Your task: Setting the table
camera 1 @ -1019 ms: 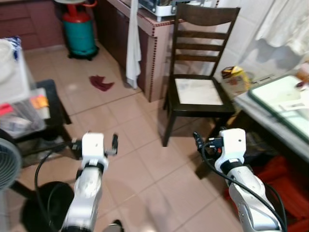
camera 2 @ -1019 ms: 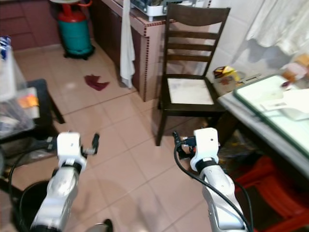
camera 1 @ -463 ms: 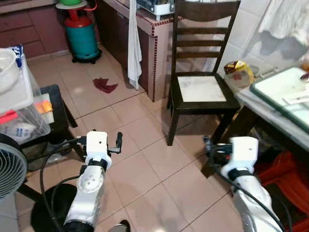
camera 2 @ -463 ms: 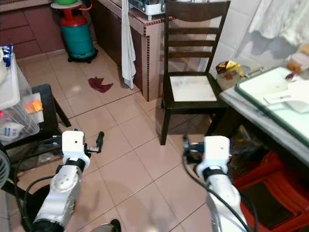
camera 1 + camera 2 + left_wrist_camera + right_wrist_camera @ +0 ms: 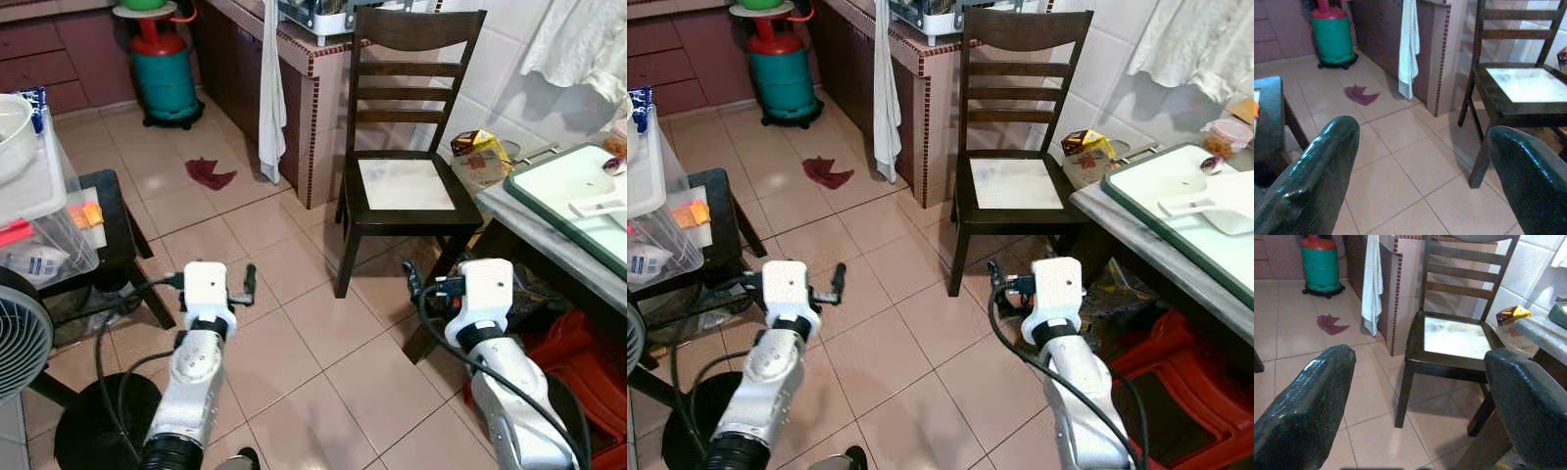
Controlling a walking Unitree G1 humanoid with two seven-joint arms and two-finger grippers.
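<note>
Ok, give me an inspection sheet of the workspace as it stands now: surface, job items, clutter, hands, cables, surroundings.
Surface: table at right, with a green-rimmed white board.
Job's things: white scoop-like utensil lying on the board.
Clutter: yellow packet at the table corner; red rag on the tiled floor.
Hands: left hand and right hand both open, empty, held over the floor.
Cables: black cable looping along the left arm.
Surroundings: dark wooden chair, green gas cylinder, hanging white towel.

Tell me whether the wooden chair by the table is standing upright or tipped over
Upright. The wooden chair stands with its legs on the tiled floor, its slatted back vertical and its pale seat level, with nothing on it.
</note>
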